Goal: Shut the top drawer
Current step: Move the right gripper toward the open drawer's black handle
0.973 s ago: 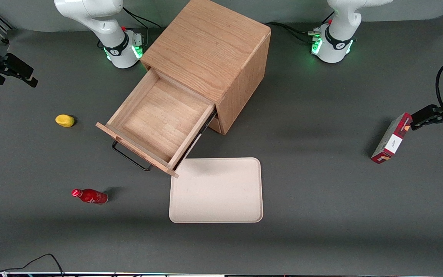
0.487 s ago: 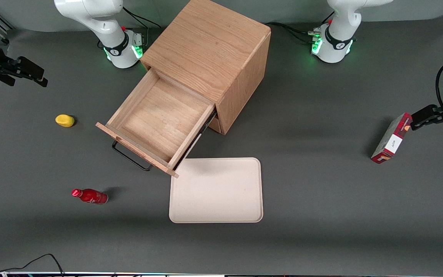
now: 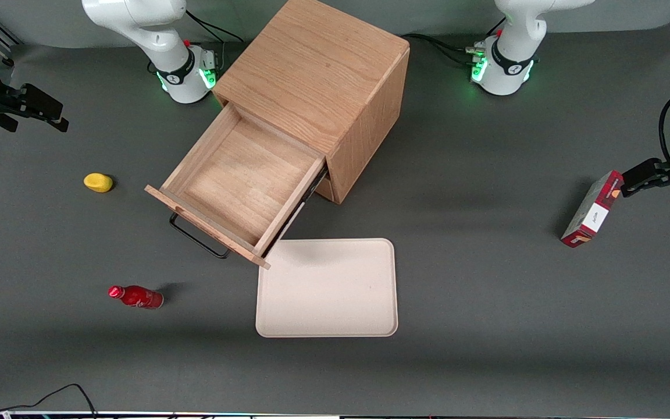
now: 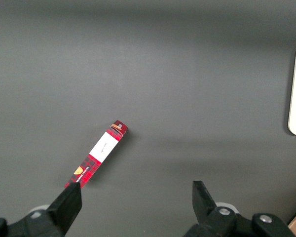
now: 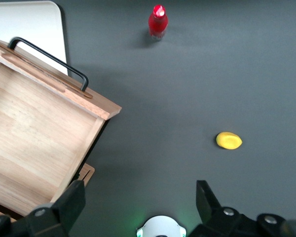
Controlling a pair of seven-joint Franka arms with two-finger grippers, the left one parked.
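The top drawer (image 3: 242, 180) of the wooden cabinet (image 3: 317, 75) stands pulled far out, and its light oak box is empty. A thin black wire handle (image 3: 198, 237) runs along its front. The right wrist view shows the same drawer (image 5: 39, 133) and handle (image 5: 49, 57). My gripper (image 3: 56, 113) hovers at the working arm's end of the table, well away from the drawer and above the bare mat. Seen from the wrist, the gripper (image 5: 138, 197) is open with nothing between its fingers (image 5: 71, 200).
A yellow object (image 3: 97, 182) lies on the mat between my gripper and the drawer. A red bottle (image 3: 135, 297) stands nearer the front camera. A beige tray (image 3: 327, 288) sits beside the drawer's front corner. A red box (image 3: 592, 209) stands toward the parked arm's end.
My gripper drifted a little toward the cabinet, then eased back slightly. The drawer and the other objects have not moved.
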